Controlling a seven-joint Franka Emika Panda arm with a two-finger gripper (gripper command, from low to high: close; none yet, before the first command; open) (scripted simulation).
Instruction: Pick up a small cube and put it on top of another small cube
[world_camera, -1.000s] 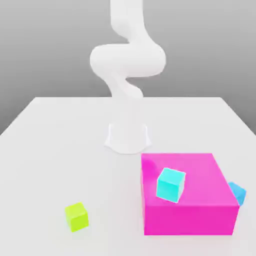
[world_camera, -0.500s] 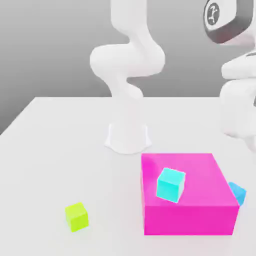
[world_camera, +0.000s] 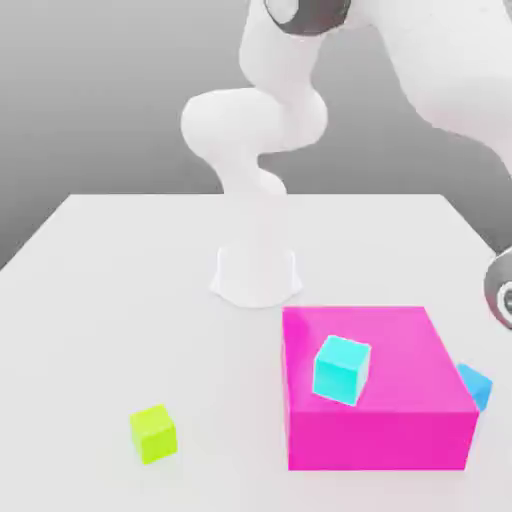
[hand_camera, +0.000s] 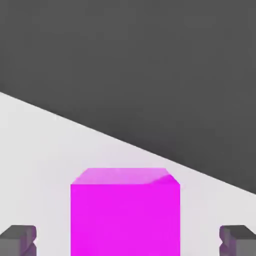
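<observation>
A cyan small cube (world_camera: 341, 369) rests on top of a large magenta block (world_camera: 400, 410), near the block's front left. On the table at the exterior view's left lies a lime-green small cube (world_camera: 153, 433). A blue small cube (world_camera: 476, 386) peeks out past the magenta block on the exterior view's right. In the hand view my gripper (hand_camera: 127, 242) shows two dark fingertips (hand_camera: 18, 240) standing wide apart with nothing held between them. A small purple cube lies ahead of them. No cube is in my grip.
The white robot base (world_camera: 255, 272) stands mid-table behind the magenta block. My arm (world_camera: 440, 70) sweeps across the upper right of the exterior view, and one link (world_camera: 500, 290) reaches in at its right edge. The white table (world_camera: 110, 300) ends against a grey backdrop.
My arm has swung further into the exterior view, from the right edge to across the top. The cubes and the magenta block have not moved.
</observation>
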